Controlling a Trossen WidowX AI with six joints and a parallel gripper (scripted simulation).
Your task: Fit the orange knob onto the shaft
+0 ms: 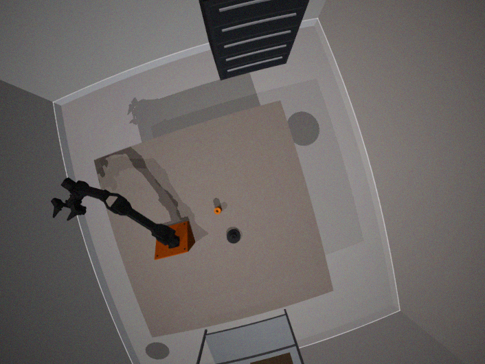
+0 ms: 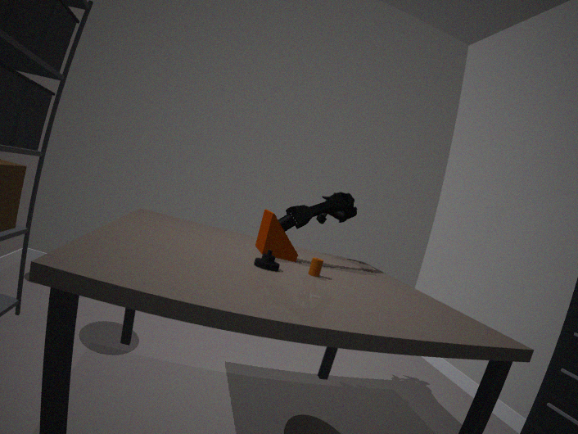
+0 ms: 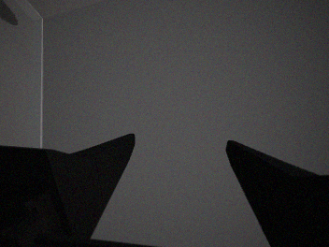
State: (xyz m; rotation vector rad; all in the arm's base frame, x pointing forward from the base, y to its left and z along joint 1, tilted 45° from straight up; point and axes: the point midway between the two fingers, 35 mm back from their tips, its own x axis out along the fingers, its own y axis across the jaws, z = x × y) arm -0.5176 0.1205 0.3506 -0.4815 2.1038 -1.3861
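An orange knob (image 1: 218, 210) (image 2: 315, 267) stands on a table (image 1: 242, 164) (image 2: 196, 275) near a dark round pedestal (image 1: 233, 235) (image 2: 266, 264). The gripper (image 1: 62, 218) (image 2: 323, 207) (image 3: 179, 141) is open, well apart from both.

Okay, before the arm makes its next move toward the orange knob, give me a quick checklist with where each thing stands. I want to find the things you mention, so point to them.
1. Fingers (image 1: 61, 218) open with nothing between them: ok.
2. Orange knob (image 1: 218, 210) (image 2: 315, 267) upright on the table (image 1: 242, 156) (image 2: 187, 261), off the pedestal: ok.
3. Round pedestal (image 1: 233, 240) (image 2: 266, 265) standing on the table, its shaft (image 2: 269, 253) uncovered: ok.
4. Fingers positioned at the knob for a grasp: not ok, they are off beyond the table's edge in the top view.
5. Knob in the wrist view for lining up: not ok, only walls show past the fingers.
6. Knob's flat side matched to the shaft's: cannot tell.
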